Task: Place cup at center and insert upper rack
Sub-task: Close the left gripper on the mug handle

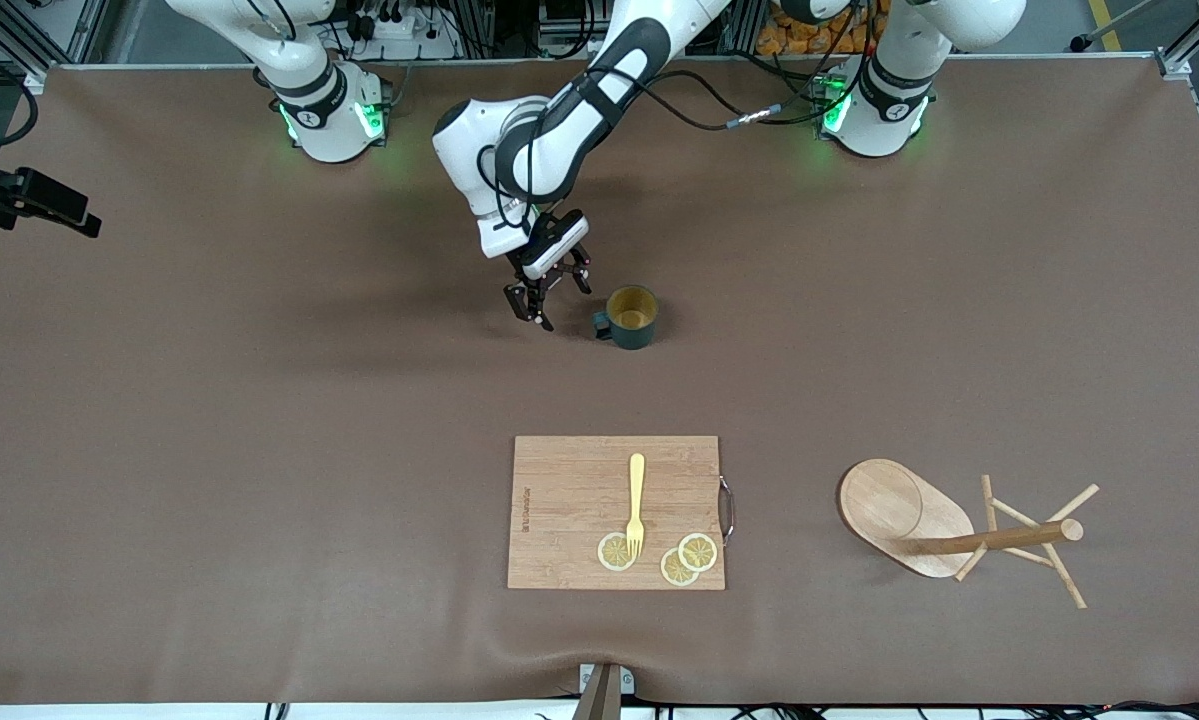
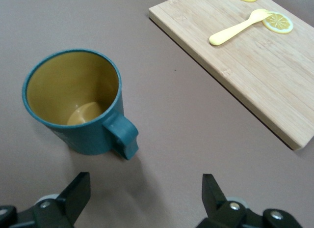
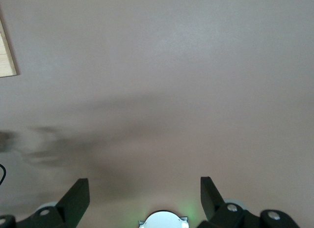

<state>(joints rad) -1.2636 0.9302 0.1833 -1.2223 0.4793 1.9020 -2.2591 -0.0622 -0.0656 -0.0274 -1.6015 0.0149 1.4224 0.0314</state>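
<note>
Brown tabletop: left end effector [image 1: 549, 293] released beside cup [image 1: 632, 317]; right end effector [image 3: 142, 201] released; board [image 1: 616, 512] print unreadable.

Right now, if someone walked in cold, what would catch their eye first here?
Probably the left gripper, jaws open, hanging just beside the upright cup in the middle of the table. Then the mug tree, standing upright toward the left arm's end, beside the cutting board.

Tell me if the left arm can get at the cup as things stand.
Probably yes. The left gripper hangs open just beside the cup, toward the right arm's end of the table, with only bare table between them. The handle faces the gripper.
</note>
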